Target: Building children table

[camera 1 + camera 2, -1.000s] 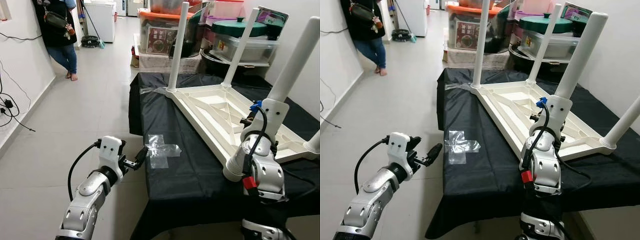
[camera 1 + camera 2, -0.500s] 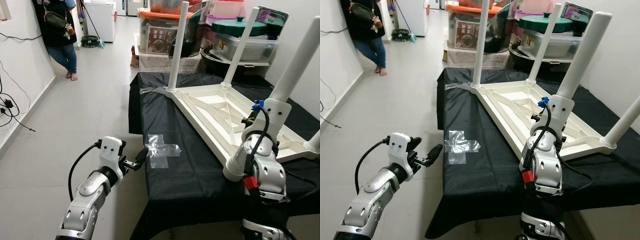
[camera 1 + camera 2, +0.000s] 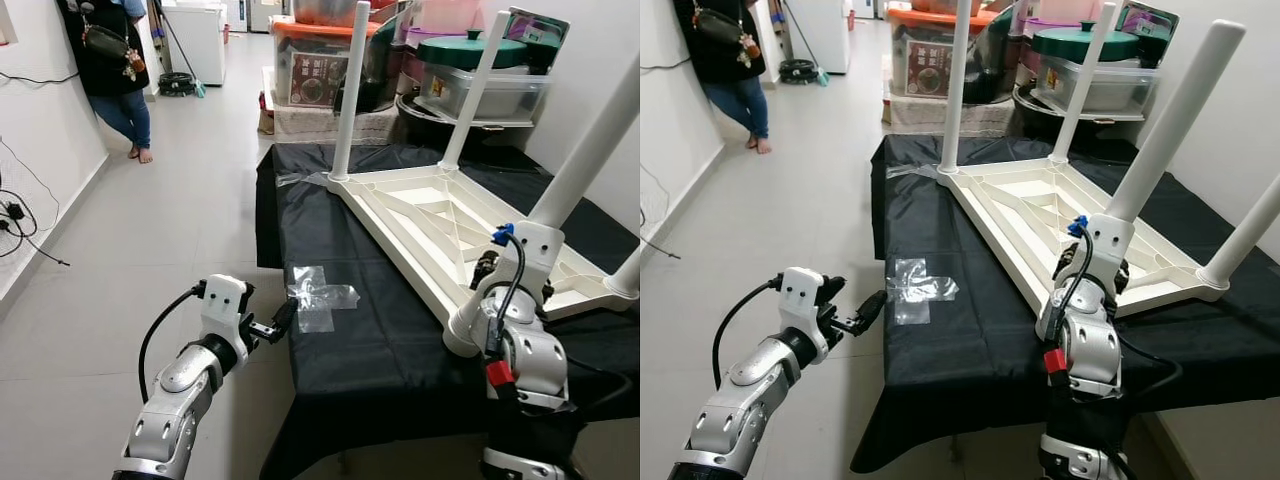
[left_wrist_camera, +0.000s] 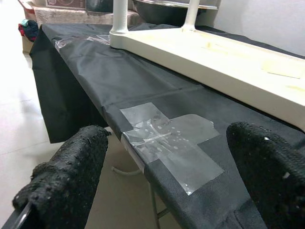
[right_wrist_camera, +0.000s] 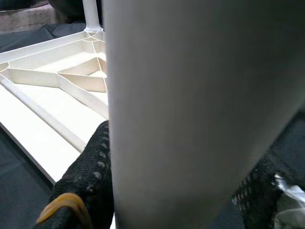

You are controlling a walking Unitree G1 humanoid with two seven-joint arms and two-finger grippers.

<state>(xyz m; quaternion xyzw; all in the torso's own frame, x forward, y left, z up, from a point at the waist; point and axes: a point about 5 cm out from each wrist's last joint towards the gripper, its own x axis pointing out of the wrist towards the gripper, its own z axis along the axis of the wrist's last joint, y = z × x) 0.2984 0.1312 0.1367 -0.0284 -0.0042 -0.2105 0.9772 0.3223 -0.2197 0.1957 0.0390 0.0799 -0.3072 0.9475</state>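
A white children's table [image 3: 430, 215] lies upside down on a black cloth-covered table [image 3: 390, 350], its legs pointing up. My right gripper [image 3: 497, 275] is open around the near table leg [image 3: 590, 150], low down close to its base. In the right wrist view that leg [image 5: 190, 95] stands between the black fingers [image 5: 93, 162]. My left gripper [image 3: 282, 318] hangs open just off the black table's left edge. It faces a cross of clear tape [image 4: 169, 143] stuck on the cloth, and nothing is between its fingers [image 4: 71, 167].
A person [image 3: 110, 70] stands by the wall at the far left. Stacked storage boxes [image 3: 320, 70] and lidded bins [image 3: 490, 75] stand behind the table. Cables [image 3: 20, 215] run along the left wall. Tiled floor [image 3: 180, 220] lies open to the left.
My right wrist sits a little lower along the near leg than before. The whole view has shifted slightly. The left arm has kept its place.
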